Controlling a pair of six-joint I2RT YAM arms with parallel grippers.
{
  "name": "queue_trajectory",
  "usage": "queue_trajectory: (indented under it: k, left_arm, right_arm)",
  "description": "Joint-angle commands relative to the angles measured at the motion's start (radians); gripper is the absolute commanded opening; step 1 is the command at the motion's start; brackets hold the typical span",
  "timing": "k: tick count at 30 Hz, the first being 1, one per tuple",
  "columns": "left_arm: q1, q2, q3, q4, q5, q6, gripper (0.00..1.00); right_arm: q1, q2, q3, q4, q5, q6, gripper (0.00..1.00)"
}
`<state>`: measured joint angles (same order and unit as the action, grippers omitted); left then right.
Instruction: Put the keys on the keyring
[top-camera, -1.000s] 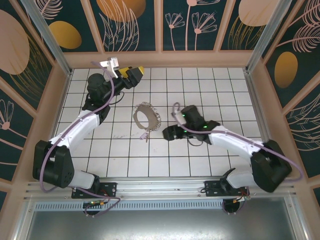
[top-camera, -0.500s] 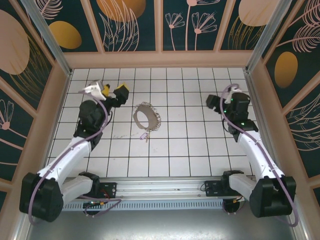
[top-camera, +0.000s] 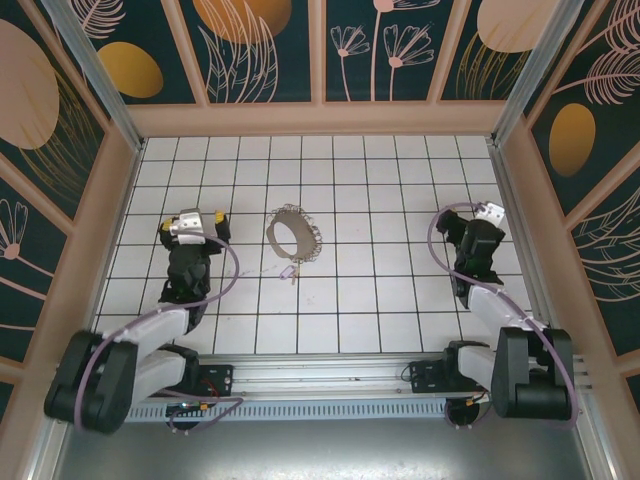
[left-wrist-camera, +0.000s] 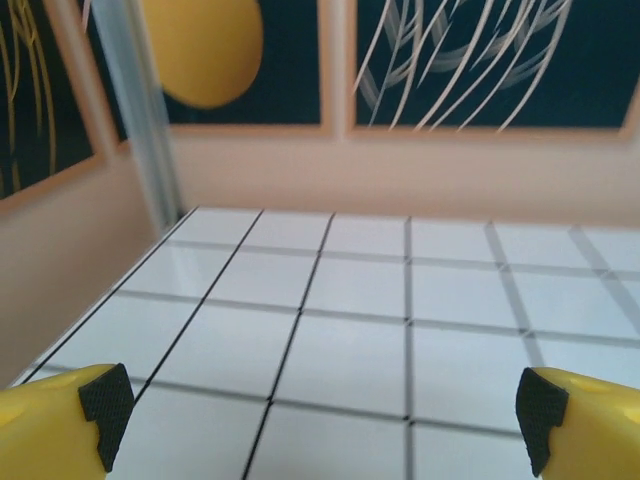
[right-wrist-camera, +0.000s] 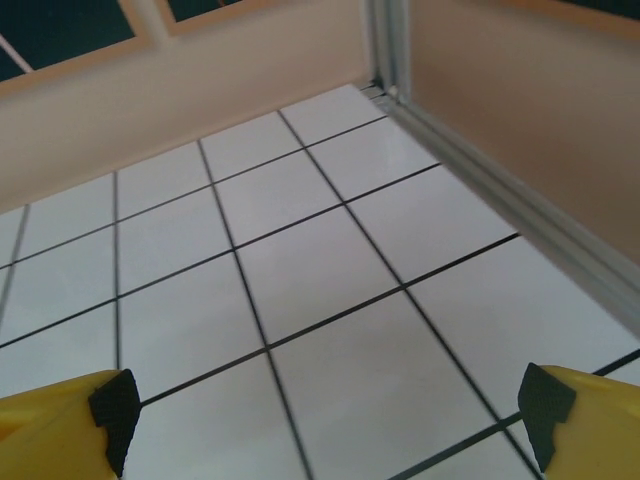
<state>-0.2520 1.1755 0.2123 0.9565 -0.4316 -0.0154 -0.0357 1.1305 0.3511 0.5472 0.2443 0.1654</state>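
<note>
The keyring (top-camera: 272, 234) lies flat on the table (top-camera: 400, 300), a little left of its middle. It is an oval loop. Its long axis runs from far to near, leaning slightly toward the right edge as it nears, and its right side bristles with tiny rings. The key (top-camera: 291, 271) lies at the loop's near end, touching it or just beside it (too small to tell which). Its long axis also runs roughly far to near; which end is the head I cannot make out.

The left gripper (left-wrist-camera: 320, 415) is released. Its yellow fingers with black pads (left-wrist-camera: 103, 400) stand wide apart over bare tiles, nothing between them, facing the far left corner. The right gripper (right-wrist-camera: 330, 410) likewise gapes with nothing in it, facing the far right corner. The left arm (top-camera: 150, 335) is folded by the left edge and the right arm (top-camera: 487, 290) by the right edge, each well apart from keyring and key.

The table is white square tiles with dark joints. A low peach wall (top-camera: 320, 118) rims it. Above the wall stand dark teal panels (top-camera: 400, 50) with orange ovals and pale leaf drawings, and aluminium posts (top-camera: 95, 70) stand at the far corners. A metal rail (top-camera: 320, 385) runs along the near edge.
</note>
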Motion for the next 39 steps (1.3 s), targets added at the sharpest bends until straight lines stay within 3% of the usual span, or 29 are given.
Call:
queue_trajectory:
  k: [1, 8, 12, 16, 21, 23, 24, 25, 31, 39]
  left_arm:
    - [0.026, 0.124, -0.023, 0.263, -0.055, 0.078, 0.99]
    - [0.132, 0.266, -0.082, 0.463, 0.05, -0.01, 0.99]
    - [0.152, 0.289, -0.075, 0.461, 0.116, -0.013, 0.99]
    - [0.165, 0.349, -0.062, 0.488, 0.172, -0.008, 0.99]
    - [0.188, 0.347, -0.013, 0.389, 0.215, -0.022, 0.99]
    - [0.206, 0.348, 0.01, 0.346, 0.246, -0.036, 0.99]
    - [0.215, 0.351, 0.018, 0.333, 0.257, -0.042, 0.99]
    - [0.225, 0.351, 0.028, 0.314, 0.27, -0.051, 0.99]
    - [0.238, 0.353, 0.035, 0.303, 0.292, -0.06, 0.99]
    - [0.238, 0.348, 0.028, 0.312, 0.29, -0.059, 0.99]
  right_arm:
    - [-0.02, 0.029, -0.054, 0.234, 0.024, -0.058, 0.99]
    - [-0.057, 0.082, -0.132, 0.427, -0.076, -0.077, 0.99]
    - [-0.051, 0.144, -0.169, 0.54, -0.179, -0.042, 0.99]
    - [0.013, 0.242, -0.223, 0.745, -0.224, -0.15, 0.99]
    - [0.046, 0.437, -0.291, 1.077, -0.265, -0.213, 0.99]
    - [0.041, 0.385, -0.197, 0.812, -0.298, -0.218, 0.99]
    - [0.016, 0.42, -0.157, 0.796, -0.311, -0.194, 0.99]
    - [-0.026, 0.408, -0.102, 0.662, -0.344, -0.148, 0.99]
    - [0.002, 0.412, -0.113, 0.695, -0.276, -0.158, 0.99]
    - [-0.008, 0.409, -0.106, 0.68, -0.301, -0.156, 0.99]
